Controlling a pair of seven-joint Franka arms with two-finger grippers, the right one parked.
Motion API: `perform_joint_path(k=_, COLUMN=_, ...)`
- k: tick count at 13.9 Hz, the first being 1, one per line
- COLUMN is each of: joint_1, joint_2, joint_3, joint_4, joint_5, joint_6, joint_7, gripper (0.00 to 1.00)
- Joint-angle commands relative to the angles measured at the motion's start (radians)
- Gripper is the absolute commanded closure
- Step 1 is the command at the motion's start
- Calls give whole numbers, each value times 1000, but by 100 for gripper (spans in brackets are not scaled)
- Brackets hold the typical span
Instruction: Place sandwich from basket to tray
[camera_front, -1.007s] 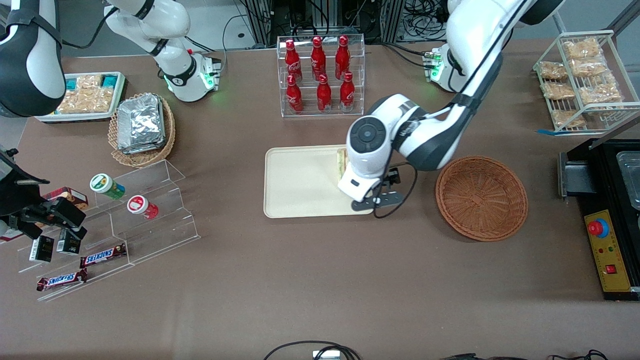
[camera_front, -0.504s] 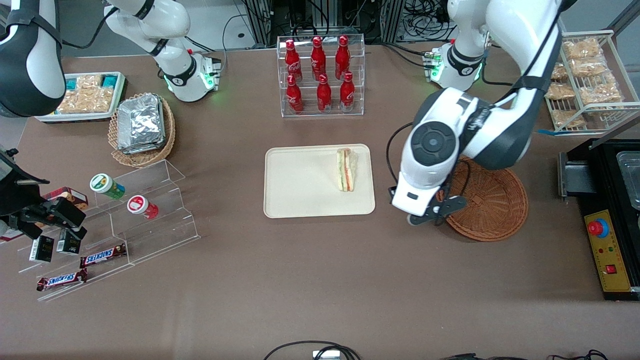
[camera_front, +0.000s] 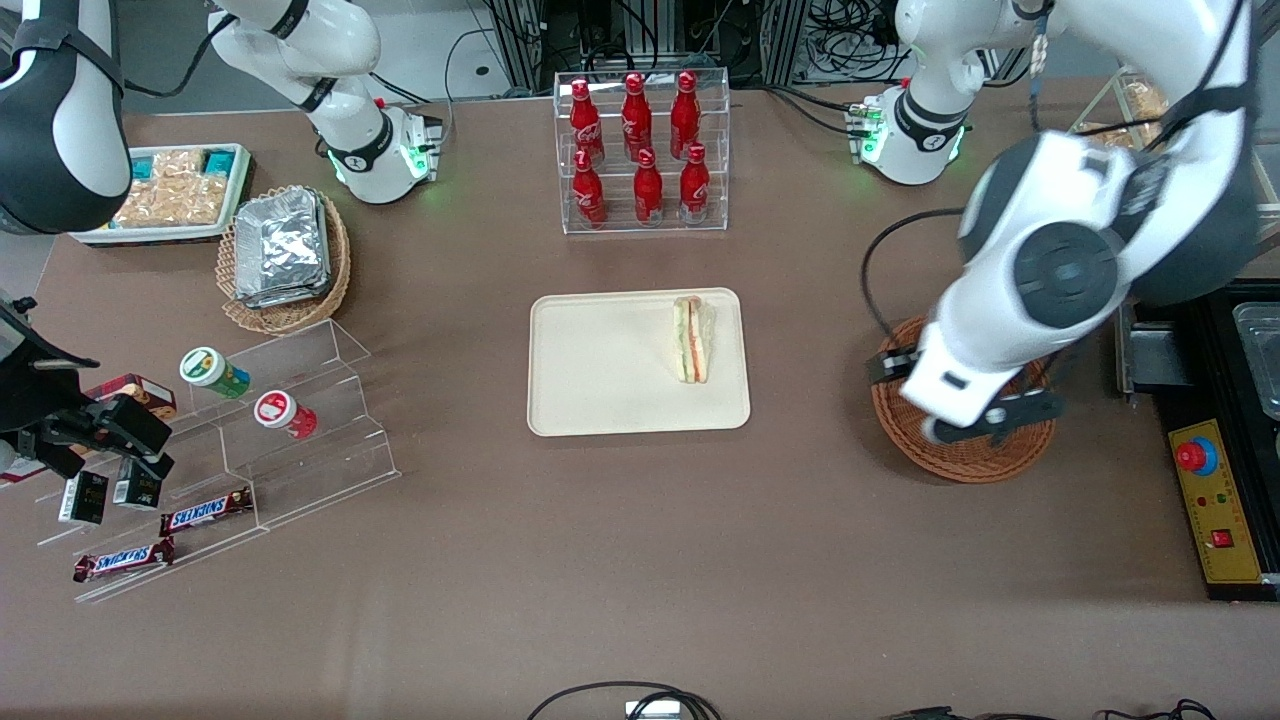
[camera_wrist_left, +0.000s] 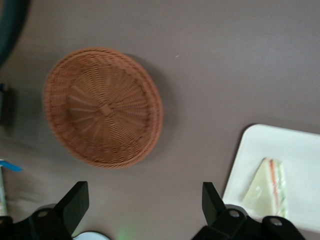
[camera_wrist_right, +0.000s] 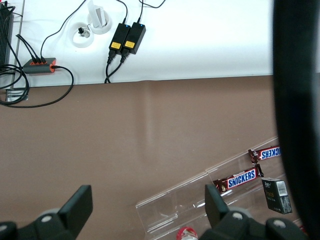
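Above basket (camera_front: 975, 455), gripper (camera_wrist_left: 145, 202) spread, empty

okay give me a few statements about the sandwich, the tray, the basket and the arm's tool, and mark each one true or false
1. The sandwich lies on the tray. True.
2. The basket holds a second sandwich. False: it is empty.
3. The tool is open and holds nothing. True.
4. The tool hangs over the tray. False: it is above the basket, apart from the tray.
5. The sandwich sits in the middle of the tray. False: it lies near the tray's edge toward the basket.
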Motion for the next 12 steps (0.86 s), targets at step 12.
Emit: perform_joint_path(k=12, joint_1=147, joint_2=-285, joint_3=151, joint_4=-98, joint_5=-111, joint_6=-123, joint_7=622, gripper=0)
